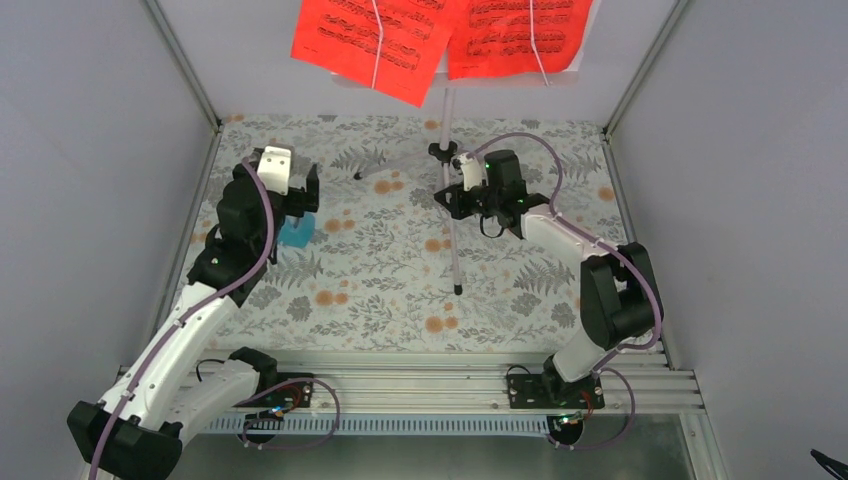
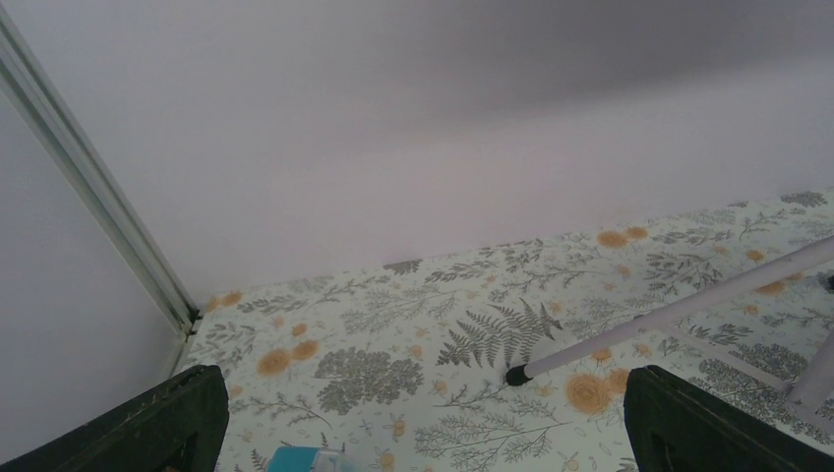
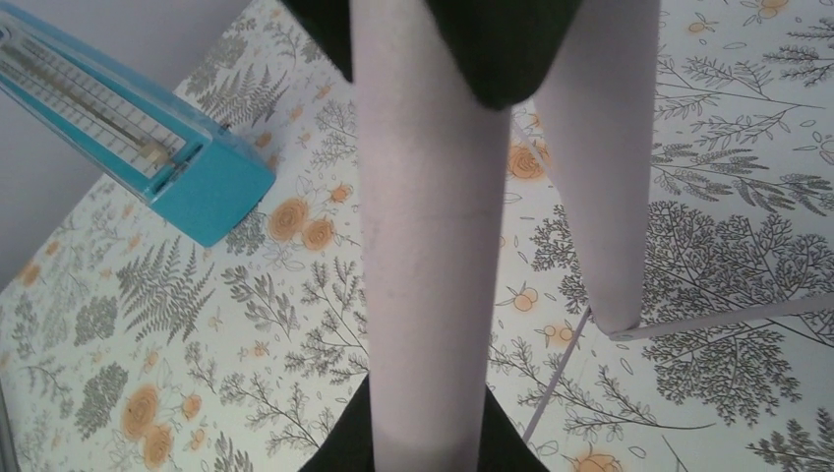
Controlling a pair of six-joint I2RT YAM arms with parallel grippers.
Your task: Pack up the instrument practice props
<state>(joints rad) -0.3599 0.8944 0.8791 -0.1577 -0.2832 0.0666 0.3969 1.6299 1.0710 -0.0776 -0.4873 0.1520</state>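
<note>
Music stand [image 1: 454, 245], pole clenched in the right pincer [image 1: 460, 197] near the counter's [image 1: 380, 290] far edge, may shed its red pages [image 1: 370, 35] if tilted.

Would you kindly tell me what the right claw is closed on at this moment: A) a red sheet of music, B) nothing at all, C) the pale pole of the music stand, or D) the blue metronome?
C: in the right wrist view the stand pole runs straight through the right claw, pinched between its dark fingers, while the metronome lies off to one side.
</note>
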